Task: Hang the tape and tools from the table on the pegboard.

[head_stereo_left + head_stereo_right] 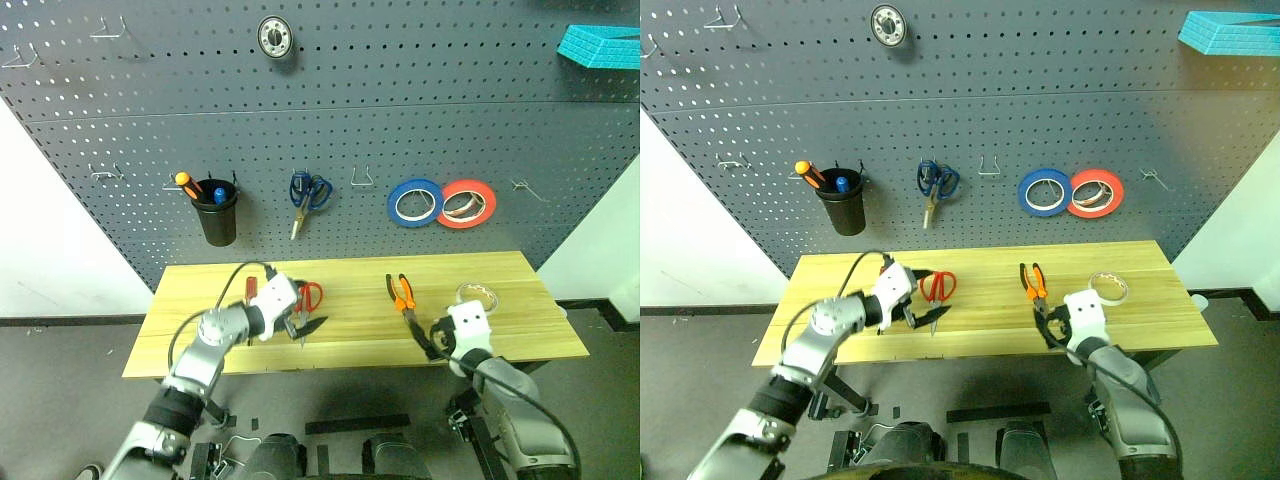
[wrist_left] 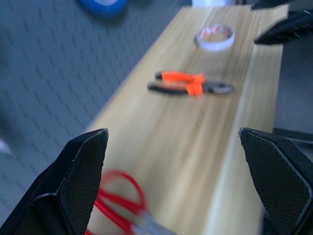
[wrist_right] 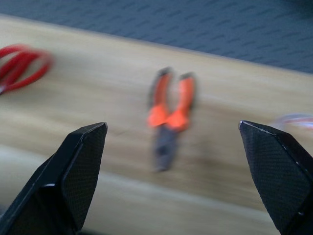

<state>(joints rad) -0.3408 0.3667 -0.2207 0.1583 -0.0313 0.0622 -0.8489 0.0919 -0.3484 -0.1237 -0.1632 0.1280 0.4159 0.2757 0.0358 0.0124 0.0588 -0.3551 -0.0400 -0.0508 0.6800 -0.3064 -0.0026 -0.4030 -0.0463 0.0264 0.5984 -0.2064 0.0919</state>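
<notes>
The light yellow wooden table (image 1: 520,340) stands against the dark grey pegboard (image 1: 400,110). Three of the task's things are seen lying flat on the tabletop. The red-handled scissors (image 1: 308,300) lie left of centre, blades towards the front edge. The orange-and-black-handled pliers (image 1: 402,296) lie right of centre, handles towards the pegboard and nose towards the front. The whitish roll of tape (image 1: 478,295) lies flat near the right end, well apart from the pliers. A small dark-red shape just left of the left wrist may be the red-handled screwdriver, but it is too hidden to be told with certainty.

The left gripper (image 1: 296,326) is held well above the table just beside the scissors, its two black fingers (image 2: 80,169) spread wide and nothing between them; in its wrist view the red scissor loops show close below the left finger. The right gripper (image 1: 436,340) is held at the front edge just short of the pliers' nose, fingers (image 3: 73,169) likewise spread wide and empty, the pliers framed between them further off.

On the pegboard hang a black cup (image 1: 216,212) holding an orange-handled screwdriver (image 1: 187,183), blue-handled scissors (image 1: 308,194), a blue tape roll (image 1: 415,203) and a red-orange tape roll (image 1: 467,203) touching it.
</notes>
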